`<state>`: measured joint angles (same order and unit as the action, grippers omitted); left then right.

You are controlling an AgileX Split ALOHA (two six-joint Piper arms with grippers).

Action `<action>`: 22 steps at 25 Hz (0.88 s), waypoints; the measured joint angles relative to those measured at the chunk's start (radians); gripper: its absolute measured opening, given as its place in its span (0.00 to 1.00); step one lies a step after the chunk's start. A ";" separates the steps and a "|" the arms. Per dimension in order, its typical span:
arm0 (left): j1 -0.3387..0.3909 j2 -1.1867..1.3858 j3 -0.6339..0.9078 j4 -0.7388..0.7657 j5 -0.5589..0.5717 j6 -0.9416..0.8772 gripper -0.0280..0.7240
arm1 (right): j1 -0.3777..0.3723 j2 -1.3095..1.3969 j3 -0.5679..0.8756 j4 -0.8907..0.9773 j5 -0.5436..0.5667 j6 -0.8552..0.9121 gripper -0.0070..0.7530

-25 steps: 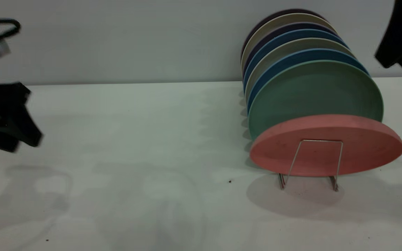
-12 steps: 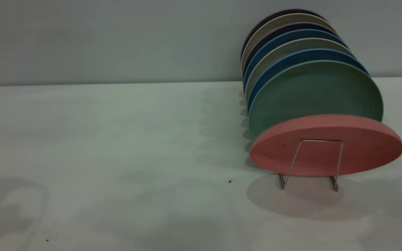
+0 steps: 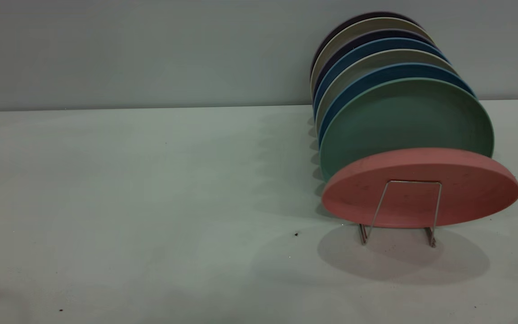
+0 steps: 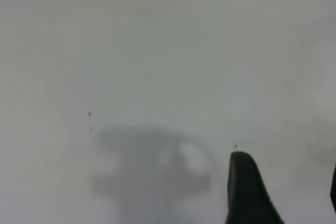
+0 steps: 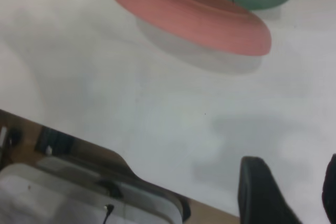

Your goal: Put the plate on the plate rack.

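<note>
Pale matte table (image 3: pixel 151 189) against a plain grey wall (image 3: pixel 128 49), a few dark specks on it; the right wrist view shows the table edge with a white bin (image 5: pixel 79 198) below. The plate (image 3: pixel 421 186) leans steeply tilted in the front slot of the rack (image 3: pixel 409 209), just ahead of the teal plate (image 3: pixel 405 119) and a row of blue and beige plates (image 3: pixel 376 54) that hide the rest of the rack. Both arms are outside the exterior view; left gripper (image 4: pixel 286 192) and right gripper (image 5: pixel 289 192) each show parted fingers, cut off at the frame edge, holding nothing.
</note>
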<state>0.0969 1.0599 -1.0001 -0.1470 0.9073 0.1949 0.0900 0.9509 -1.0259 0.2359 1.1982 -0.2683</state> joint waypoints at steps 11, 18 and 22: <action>0.000 -0.365 0.211 -0.021 0.036 0.007 0.59 | 0.000 -0.384 0.145 0.013 0.037 0.006 0.42; 0.000 -0.557 0.336 -0.022 0.113 -0.005 0.59 | 0.000 -0.531 0.245 0.013 0.042 0.007 0.42; 0.000 -0.645 0.390 -0.021 0.133 -0.005 0.59 | 0.000 -0.564 0.330 0.013 0.042 0.007 0.42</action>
<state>0.0969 0.4151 -0.6102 -0.1676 1.0405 0.1900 0.0900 0.3869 -0.6963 0.2490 1.2405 -0.2616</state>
